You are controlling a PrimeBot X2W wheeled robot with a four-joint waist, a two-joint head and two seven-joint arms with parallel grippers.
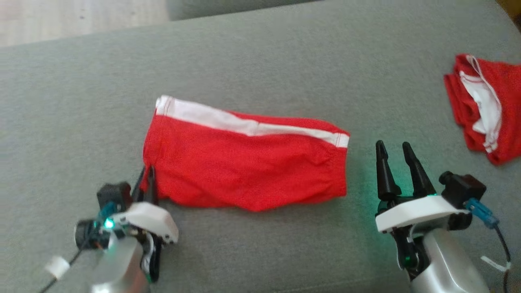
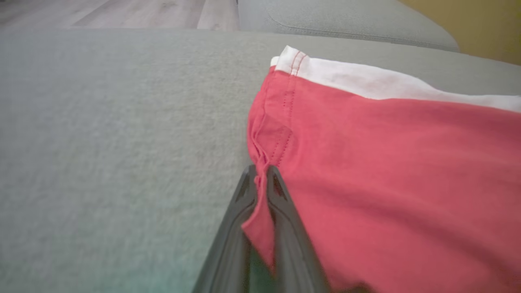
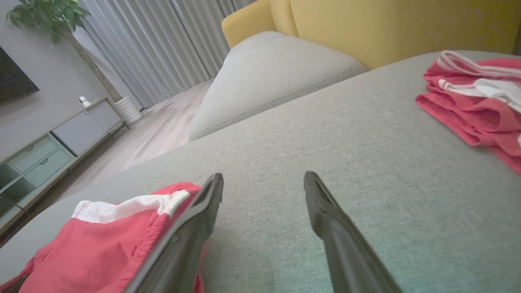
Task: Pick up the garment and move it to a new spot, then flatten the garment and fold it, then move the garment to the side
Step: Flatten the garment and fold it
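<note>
We see the garment lying left to right, white band farthest; left jaws pinch its half-hidden near corner, right jaws gape.

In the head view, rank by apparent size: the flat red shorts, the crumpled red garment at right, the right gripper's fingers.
1. flat red shorts
2. crumpled red garment, partly cut off by the frame
3. right gripper's fingers
</note>
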